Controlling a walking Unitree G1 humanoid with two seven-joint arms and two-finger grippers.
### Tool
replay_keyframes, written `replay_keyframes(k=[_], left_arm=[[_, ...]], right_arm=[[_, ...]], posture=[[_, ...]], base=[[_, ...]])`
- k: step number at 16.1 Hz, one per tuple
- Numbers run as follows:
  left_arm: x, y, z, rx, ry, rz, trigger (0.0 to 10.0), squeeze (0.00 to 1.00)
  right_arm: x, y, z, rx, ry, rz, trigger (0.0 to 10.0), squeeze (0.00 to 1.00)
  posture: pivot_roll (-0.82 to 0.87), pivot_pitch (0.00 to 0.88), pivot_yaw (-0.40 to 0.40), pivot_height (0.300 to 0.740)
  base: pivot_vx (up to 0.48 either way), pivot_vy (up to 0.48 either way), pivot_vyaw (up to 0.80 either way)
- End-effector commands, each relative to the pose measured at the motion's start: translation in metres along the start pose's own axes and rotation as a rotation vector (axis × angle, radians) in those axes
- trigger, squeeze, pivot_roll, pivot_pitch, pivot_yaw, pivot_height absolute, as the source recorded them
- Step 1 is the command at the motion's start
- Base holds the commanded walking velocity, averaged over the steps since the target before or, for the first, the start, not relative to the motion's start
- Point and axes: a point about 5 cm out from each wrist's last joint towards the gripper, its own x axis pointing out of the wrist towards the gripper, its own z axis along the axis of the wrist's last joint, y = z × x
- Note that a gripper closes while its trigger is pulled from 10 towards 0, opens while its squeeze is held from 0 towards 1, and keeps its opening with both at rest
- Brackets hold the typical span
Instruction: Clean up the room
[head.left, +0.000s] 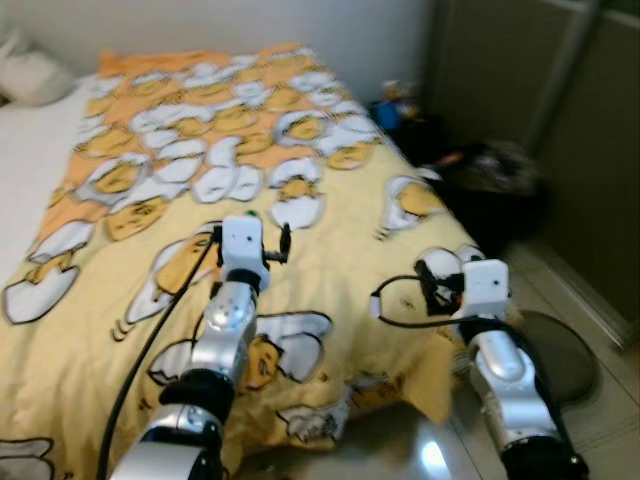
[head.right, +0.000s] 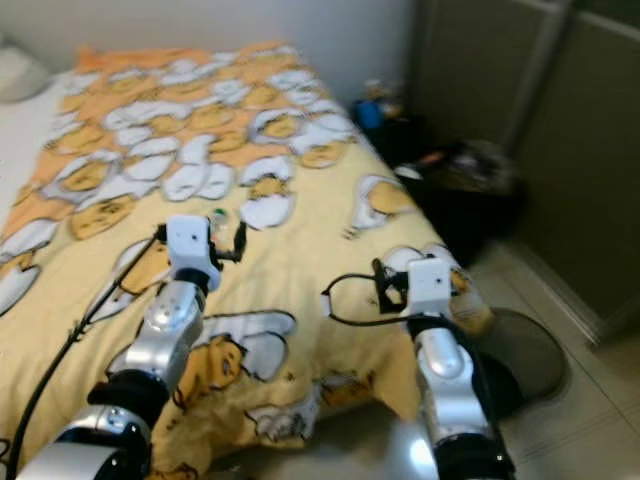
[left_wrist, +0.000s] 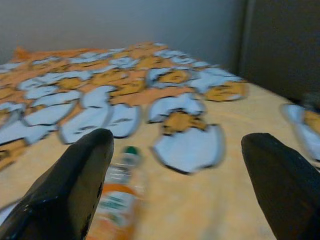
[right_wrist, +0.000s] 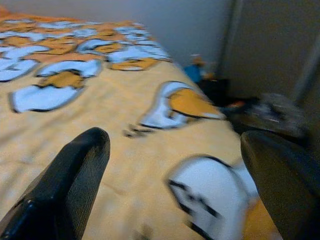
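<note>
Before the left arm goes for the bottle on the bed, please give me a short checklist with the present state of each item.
1. Left gripper fingers open: ok, both fingers are spread wide.
2. Bottle in line with the left gripper: not ok, it lies by one finger, not centred in the gap.
3. Bottle lying flat on the blanket: ok, on its side, green cap pointing away.
4. Nothing crowding the bottle: ok, the blanket beside it is bare.
5. Right gripper out of the way: ok, open near the bed's corner, holding nothing.
6. Sharp view: not ok, the pictures are blurred.
</note>
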Motion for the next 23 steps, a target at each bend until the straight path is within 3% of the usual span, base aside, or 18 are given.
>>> replay_keyframes(k=[1, 3, 5, 6, 8, 10, 12, 14, 16, 20, 23], left_arm=[[0.001, 0.007, -0.002, 0.016, 0.018, 0.023, 10.0, 0.0], [0.003, 0.007, -0.001, 0.0, 0.02, 0.032, 10.0, 0.0], [0.005, 0.008, -0.002, 0.089, 0.033, 0.038, 10.0, 0.0], [0.012, 0.022, -0.012, 0.181, 0.181, 0.089, 10.0, 0.0], [0.017, 0.033, -0.017, 0.169, 0.319, 0.076, 10.0, 0.0], [0.024, 0.028, -0.012, 0.105, 0.378, -0.005, 10.0, 0.0], [0.028, 0.021, -0.006, 0.1, 0.371, -0.045, 10.0, 0.0], [0.04, 0.001, 0.012, 0.035, 0.314, -0.104, 10.0, 0.0], [0.047, -0.006, 0.026, 0.079, 0.263, -0.099, 10.0, 0.0], [0.047, -0.001, 0.025, 0.178, 0.284, -0.035, 10.0, 0.0], [0.042, -0.004, 0.012, 0.122, 0.357, -0.058, 10.0, 0.0]], right_arm=[[0.004, 0.008, 0.003, -0.009, -0.013, 0.032, 10.0, 0.0], [0.004, 0.005, 0.004, -0.014, -0.014, 0.032, 10.0, 0.0], [0.003, 0.003, 0.003, -0.018, -0.013, 0.029, 10.0, 0.0], [-0.003, 0.001, 0.002, -0.008, -0.011, 0.035, 10.0, 0.0], [-0.017, -0.003, -0.004, 0.009, 0.01, 0.035, 10.0, 0.0], [-0.043, 0.001, -0.014, -0.004, 0.048, 0.119, 10.0, 0.0], [-0.054, -0.001, -0.017, -0.004, 0.068, 0.124, 10.0, 0.0], [-0.073, -0.003, -0.02, -0.004, 0.102, 0.103, 10.0, 0.0], [-0.099, 0.002, -0.017, -0.01, 0.126, 0.109, 10.0, 0.0], [-0.13, 0.009, -0.016, 0.012, 0.172, 0.14, 10.0, 0.0], [-0.143, 0.009, -0.012, 0.014, 0.208, 0.14, 10.0, 0.0]], posture=[[-0.07, 0.0, 0.036, 0.74], [-0.07, 0.0, 0.036, 0.74], [-0.09, 0.0, 0.035, 0.74], [-0.1, 0.0, 0.031, 0.74], [-0.11, 0.0, 0.024, 0.74], [-0.15, 0.0, 0.039, 0.74], [-0.19, 0.005, 0.052, 0.74], [-0.23, 0.044, 0.057, 0.74], [-0.29, 0.114, 0.067, 0.74], [-0.33, 0.176, 0.066, 0.74], [-0.34, 0.203, 0.06, 0.74]], base=[[0.3, 0.375, 0.0], [0.15, 0.412, 0.0], [0.0, 0.45, 0.0], [0.0, 0.0, 0.0], [0.0, 0.0, 0.0], [0.0, 0.0, 0.0], [0.0, 0.0, 0.0], [0.0, 0.0, 0.0], [0.0, 0.0, 0.0], [0.0, 0.0, 0.0], [0.0, 0.0, 0.0]])
